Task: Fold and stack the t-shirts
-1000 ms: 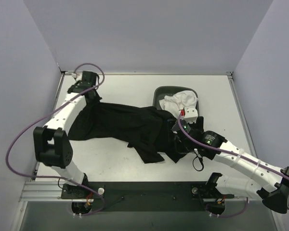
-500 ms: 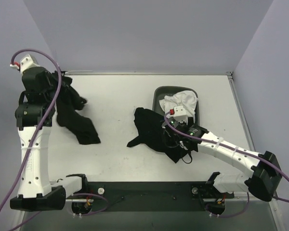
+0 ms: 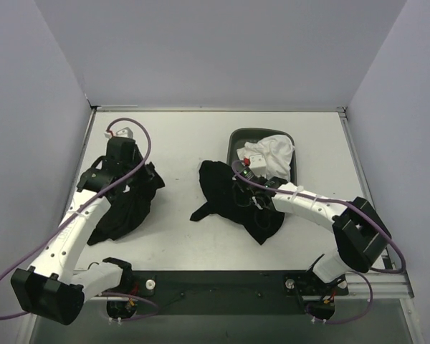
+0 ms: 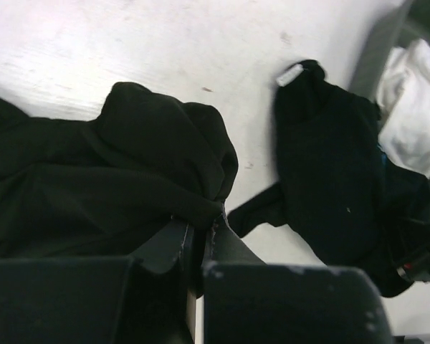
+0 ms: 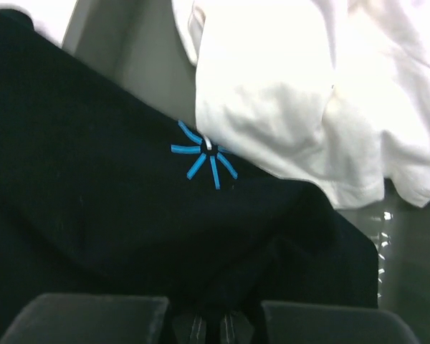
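Note:
One black t-shirt lies bunched on the table's left side, and my left gripper is shut on a fold of it. In the left wrist view the jaws pinch that black cloth. A second black t-shirt lies crumpled in the middle, next to the dark basket. My right gripper is shut on it. In the right wrist view the gripper grips black cloth bearing a small blue star print. A white garment sits in the basket.
The white table is walled at the back and both sides. The left wrist view shows the second black shirt, the white garment and the basket rim to the right. The white garment lies just beyond my right fingers.
The left arm has come down from high at the back left, bringing its black shirt onto the table. The right gripper has gone from open to shut on the middle black shirt.

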`<state>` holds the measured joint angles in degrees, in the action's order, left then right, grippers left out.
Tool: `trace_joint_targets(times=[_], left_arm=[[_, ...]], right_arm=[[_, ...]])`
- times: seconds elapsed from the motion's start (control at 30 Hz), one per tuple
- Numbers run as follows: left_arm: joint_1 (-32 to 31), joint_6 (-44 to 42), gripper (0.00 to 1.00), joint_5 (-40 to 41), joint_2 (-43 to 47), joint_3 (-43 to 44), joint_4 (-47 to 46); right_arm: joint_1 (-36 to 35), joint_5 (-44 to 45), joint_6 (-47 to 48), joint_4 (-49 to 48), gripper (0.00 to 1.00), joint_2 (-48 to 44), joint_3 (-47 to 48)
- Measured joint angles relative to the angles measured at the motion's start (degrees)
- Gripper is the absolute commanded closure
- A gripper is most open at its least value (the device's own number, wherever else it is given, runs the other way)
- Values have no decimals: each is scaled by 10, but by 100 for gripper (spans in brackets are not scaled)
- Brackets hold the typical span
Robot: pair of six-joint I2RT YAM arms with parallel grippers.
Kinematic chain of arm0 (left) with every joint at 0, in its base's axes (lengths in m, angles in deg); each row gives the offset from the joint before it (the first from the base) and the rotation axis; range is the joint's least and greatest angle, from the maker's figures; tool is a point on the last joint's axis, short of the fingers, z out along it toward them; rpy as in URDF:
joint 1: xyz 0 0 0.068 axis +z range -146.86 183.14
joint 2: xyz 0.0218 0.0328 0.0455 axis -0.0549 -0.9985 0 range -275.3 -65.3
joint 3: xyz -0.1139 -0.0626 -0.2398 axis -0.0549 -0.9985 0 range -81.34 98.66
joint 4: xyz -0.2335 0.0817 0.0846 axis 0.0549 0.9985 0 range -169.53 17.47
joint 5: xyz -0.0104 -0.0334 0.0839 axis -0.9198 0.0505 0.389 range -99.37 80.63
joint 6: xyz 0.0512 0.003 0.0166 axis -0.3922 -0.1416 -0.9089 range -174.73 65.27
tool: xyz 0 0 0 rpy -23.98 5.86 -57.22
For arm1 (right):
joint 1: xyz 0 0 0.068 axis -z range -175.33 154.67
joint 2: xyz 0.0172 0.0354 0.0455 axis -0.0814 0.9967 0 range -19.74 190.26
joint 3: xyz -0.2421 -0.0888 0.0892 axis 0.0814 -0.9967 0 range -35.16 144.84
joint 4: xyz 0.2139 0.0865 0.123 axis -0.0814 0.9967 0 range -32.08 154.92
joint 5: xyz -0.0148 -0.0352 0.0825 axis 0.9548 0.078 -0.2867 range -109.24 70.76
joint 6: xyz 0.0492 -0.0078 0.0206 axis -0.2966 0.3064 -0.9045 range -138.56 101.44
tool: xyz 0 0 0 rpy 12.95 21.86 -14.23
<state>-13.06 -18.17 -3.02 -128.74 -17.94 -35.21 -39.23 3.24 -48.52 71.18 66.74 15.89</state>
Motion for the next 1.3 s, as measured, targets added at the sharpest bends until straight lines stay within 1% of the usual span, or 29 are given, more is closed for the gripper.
trace_joint_targets(times=[0.13,0.23,0.33,0.4,0.6,0.73,0.87,0.97,1.03,1.1,1.17,1.23,1.3], left_arm=[[-70,8,100,10,-6,7,-27],[-134,10,100,27,-25,16,-50],[-180,17,100,37,-57,16,-74],[-197,22,100,43,-74,8,-93],[-251,38,100,65,-111,-33,-128],[-262,44,100,67,-122,-52,-149],[-263,48,100,69,-126,-61,-164],[-265,49,100,70,-127,-65,-172],[-266,49,100,70,-127,-68,-178],[-266,49,100,70,-127,-68,-181],[-266,49,100,70,-128,-70,-184],[-266,49,100,70,-130,-73,-188],[-266,49,100,70,-132,-77,-191]], right_arm=[[1,-3,2,14,100,8,22],[0,-1,5,37,100,6,54],[0,13,19,69,100,-7,107],[3,24,33,91,100,-20,159],[32,49,79,139,100,-39,339],[57,57,106,184,100,-23,461],[71,59,133,245,100,41,635],[72,62,155,282,100,110,798],[72,62,167,293,100,137,868],[72,63,174,302,100,142,892],[72,63,177,309,100,139,892],[72,64,176,302,100,122,847],[71,63,167,293,100,94,765]])
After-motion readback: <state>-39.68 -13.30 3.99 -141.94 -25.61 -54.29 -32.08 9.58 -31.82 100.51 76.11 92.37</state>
